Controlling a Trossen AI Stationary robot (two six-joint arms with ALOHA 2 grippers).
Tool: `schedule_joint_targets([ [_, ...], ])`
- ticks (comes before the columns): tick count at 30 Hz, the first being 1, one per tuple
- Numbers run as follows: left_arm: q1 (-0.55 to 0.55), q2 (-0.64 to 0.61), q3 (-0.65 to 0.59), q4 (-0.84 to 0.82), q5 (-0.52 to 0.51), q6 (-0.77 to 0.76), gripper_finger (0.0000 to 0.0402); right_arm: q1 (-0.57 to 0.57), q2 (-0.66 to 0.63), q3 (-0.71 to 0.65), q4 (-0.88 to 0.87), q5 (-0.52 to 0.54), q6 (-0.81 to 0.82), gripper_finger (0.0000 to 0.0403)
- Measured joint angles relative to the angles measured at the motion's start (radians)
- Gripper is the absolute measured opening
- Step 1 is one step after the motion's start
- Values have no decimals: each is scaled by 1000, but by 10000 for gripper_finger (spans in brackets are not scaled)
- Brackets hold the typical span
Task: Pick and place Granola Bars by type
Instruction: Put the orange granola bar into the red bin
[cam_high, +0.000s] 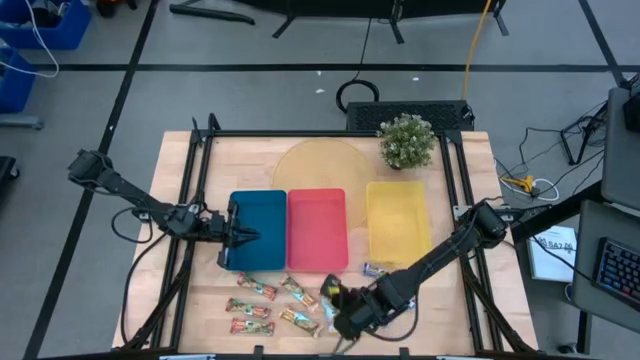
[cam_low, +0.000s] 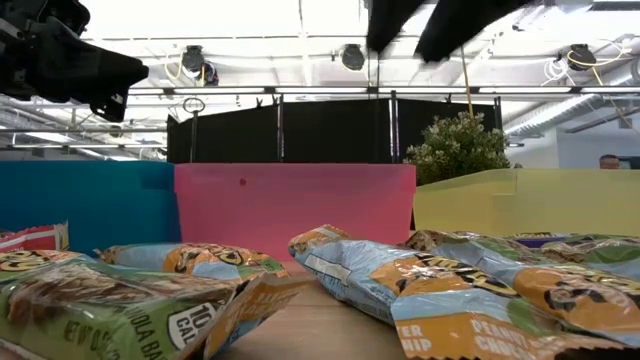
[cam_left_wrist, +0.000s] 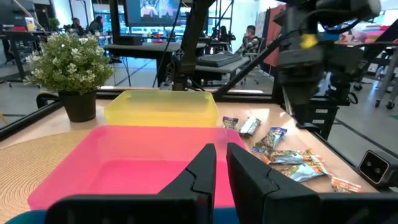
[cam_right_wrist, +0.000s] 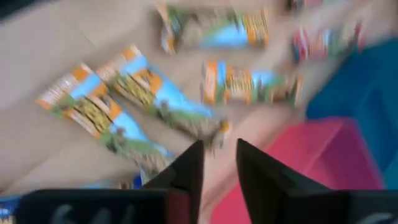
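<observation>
Several shiny wrapped granola bars (cam_high: 270, 305) lie flat on the wooden table near its near edge, in front of the blue tray (cam_high: 262, 212) and red tray (cam_high: 317, 230). One blue-silver bar (cam_high: 374, 268) lies by the yellow tray (cam_high: 397, 220). My right gripper (cam_high: 336, 300) hovers low at the right end of the bar group. In the right wrist view its fingers (cam_right_wrist: 219, 163) stand a narrow gap apart with nothing between them, and an orange-blue bar (cam_right_wrist: 155, 99) lies just past the tips. My left gripper (cam_high: 243, 236) is slightly open over the blue tray (cam_left_wrist: 12, 218), empty.
A potted plant (cam_high: 406, 140) and a round woven mat (cam_high: 320, 165) sit at the far side behind the trays. A dark metal frame (cam_high: 200, 190) runs along the table's sides. Bare wood lies right of the bars, near the table's right near corner.
</observation>
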Motion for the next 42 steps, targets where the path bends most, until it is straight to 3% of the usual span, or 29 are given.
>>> schedule_joint_targets([
  [4,0,0,0,0,0,0,49,34,14,-1,82,34,-168,153],
  [10,0,0,0,-5,-29,-13,49,33,28,-110,230,-20,-187,194],
  [14,0,0,0,-18,-36,-26,49,29,28,-192,215,-25,-276,196],
  [24,2,0,0,-13,-54,13,49,11,24,-221,115,-80,-395,179],
  [32,2,0,0,-5,-72,25,49,-36,30,-295,273,-186,-559,178],
  [35,2,0,0,-6,-71,-10,49,-57,23,-344,347,-206,-499,178],
  [42,2,0,0,-19,-47,-76,49,-90,23,-435,492,-260,-158,161],
])
